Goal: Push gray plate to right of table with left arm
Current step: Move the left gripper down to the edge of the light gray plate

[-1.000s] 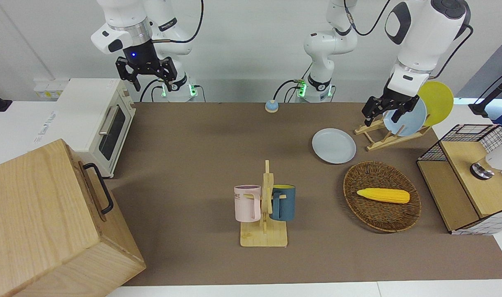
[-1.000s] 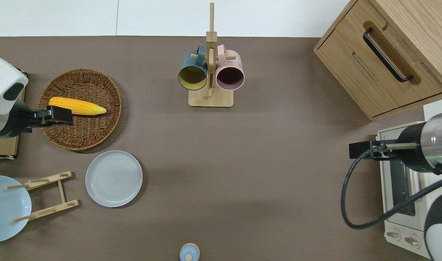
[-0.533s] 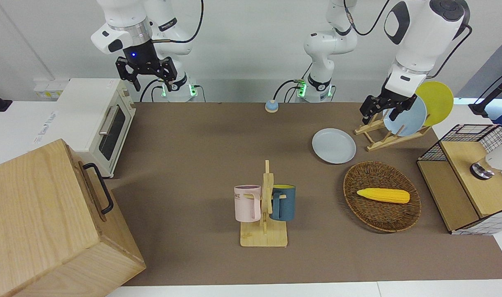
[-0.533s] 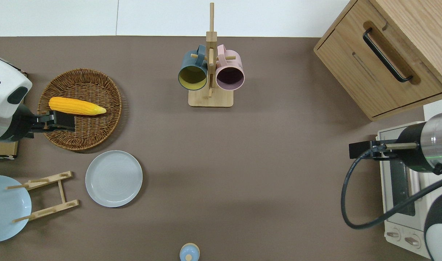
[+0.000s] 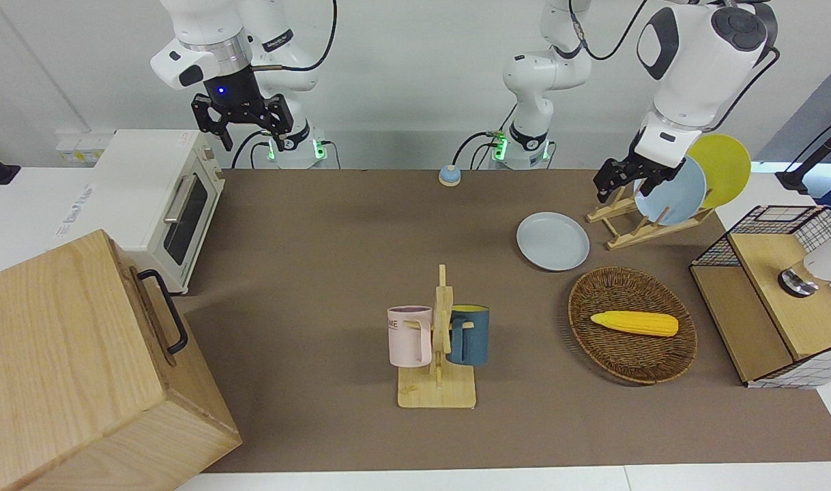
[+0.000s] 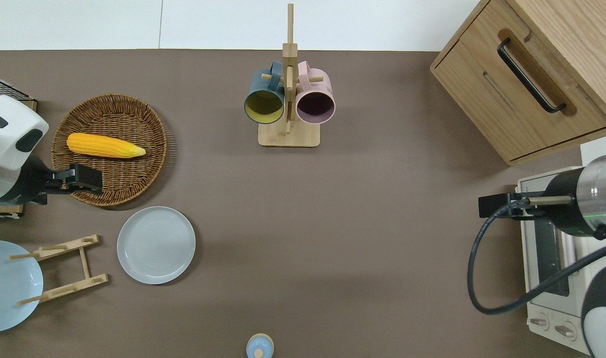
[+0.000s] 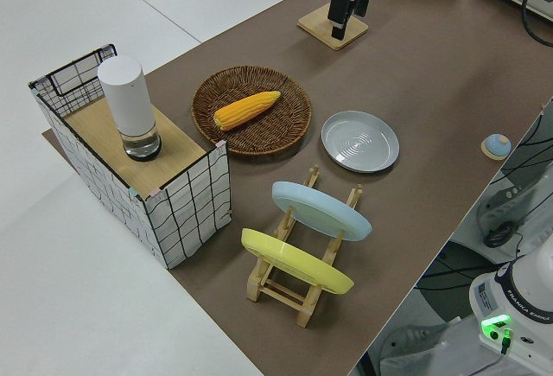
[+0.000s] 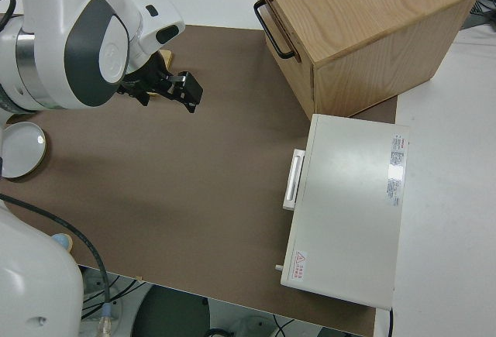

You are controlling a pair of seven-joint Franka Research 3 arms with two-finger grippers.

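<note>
While hidden overhead, yellow plate [image 7: 296,261] shows behind sky-blue plate [image 7: 320,210].

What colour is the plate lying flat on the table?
Pale gray with a faint bluish tint; the plate shows best in the overhead view.

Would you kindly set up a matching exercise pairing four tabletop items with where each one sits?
Items:
1. corn
2. gray plate
3. pink mug
4. sky-blue plate

Places:
A. hung on the mug rack
B. flat on the table
C. in the wicker basket
D. standing in the plate rack

Pairs: 1-C, 2-B, 3-A, 4-D
</note>
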